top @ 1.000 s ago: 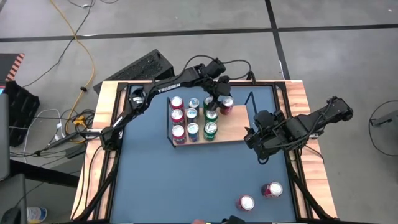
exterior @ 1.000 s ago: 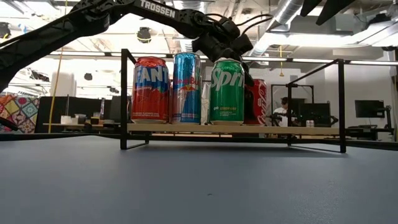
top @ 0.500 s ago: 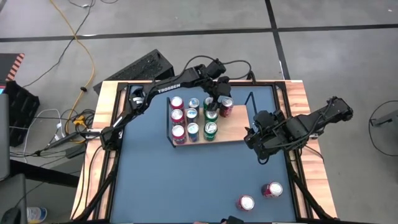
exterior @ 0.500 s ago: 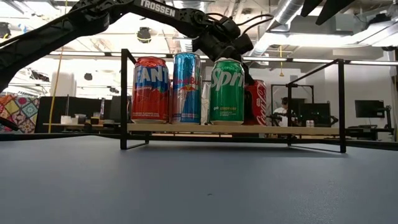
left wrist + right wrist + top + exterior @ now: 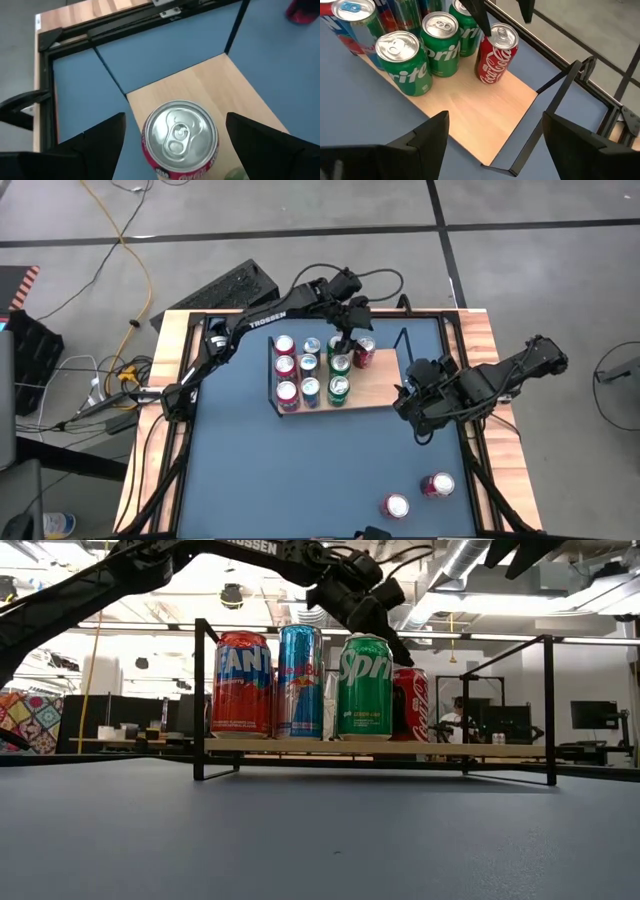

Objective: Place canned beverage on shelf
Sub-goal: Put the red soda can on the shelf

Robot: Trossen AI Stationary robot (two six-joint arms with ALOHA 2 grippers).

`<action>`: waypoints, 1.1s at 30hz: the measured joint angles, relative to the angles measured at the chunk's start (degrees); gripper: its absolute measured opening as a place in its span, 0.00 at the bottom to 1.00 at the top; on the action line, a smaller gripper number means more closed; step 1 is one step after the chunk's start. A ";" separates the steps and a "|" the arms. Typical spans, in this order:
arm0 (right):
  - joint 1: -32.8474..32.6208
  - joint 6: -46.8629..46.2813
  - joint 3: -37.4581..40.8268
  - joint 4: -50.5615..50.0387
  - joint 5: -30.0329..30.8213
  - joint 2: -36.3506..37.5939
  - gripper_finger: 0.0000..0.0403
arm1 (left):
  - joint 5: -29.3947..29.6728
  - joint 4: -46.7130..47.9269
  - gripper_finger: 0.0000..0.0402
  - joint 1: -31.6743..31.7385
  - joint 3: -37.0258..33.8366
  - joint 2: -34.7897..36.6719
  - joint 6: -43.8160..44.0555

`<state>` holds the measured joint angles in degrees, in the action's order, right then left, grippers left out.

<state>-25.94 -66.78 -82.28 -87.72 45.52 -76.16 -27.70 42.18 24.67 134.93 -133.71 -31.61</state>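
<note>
We see the left gripper [image 5: 352, 332] poised above the Coke can [image 5: 180, 138], fingers spread wide and clear of it. The can stands upright on the shelf [image 5: 380, 385], just beside the green cans [image 5: 440, 50]. Our right gripper [image 5: 408, 402] waits off the shelf's bare end, its fingers apart and empty. Two more cans [image 5: 418, 494] stand on the table [image 5: 240, 480].

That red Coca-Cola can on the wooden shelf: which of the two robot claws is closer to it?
The left. The left gripper hangs open just above the Coca-Cola can, a finger on either side. The right gripper waits open off the shelf's empty end.
</note>
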 joint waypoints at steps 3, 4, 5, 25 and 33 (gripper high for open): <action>1.59 1.25 0.00 0.10 -0.02 0.00 0.75 | 2.08 0.81 0.82 0.00 0.02 1.23 1.43; 2.42 1.85 0.00 0.12 0.06 0.00 0.75 | 2.73 1.03 0.82 0.00 0.04 1.75 2.34; 3.26 3.07 0.00 0.37 0.13 0.00 0.75 | 3.17 1.45 0.82 0.00 0.04 2.30 3.14; 34.21 87.59 0.04 28.80 -23.52 -0.18 0.73 | 5.80 18.43 0.82 -9.16 -0.04 30.81 18.83; 46.85 101.15 0.07 33.77 -42.22 -5.68 0.73 | 16.22 22.68 0.82 -18.69 -0.07 36.49 24.14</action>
<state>20.91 34.37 -82.21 -53.96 3.30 -81.84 -11.48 64.85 5.98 134.87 -97.22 -7.48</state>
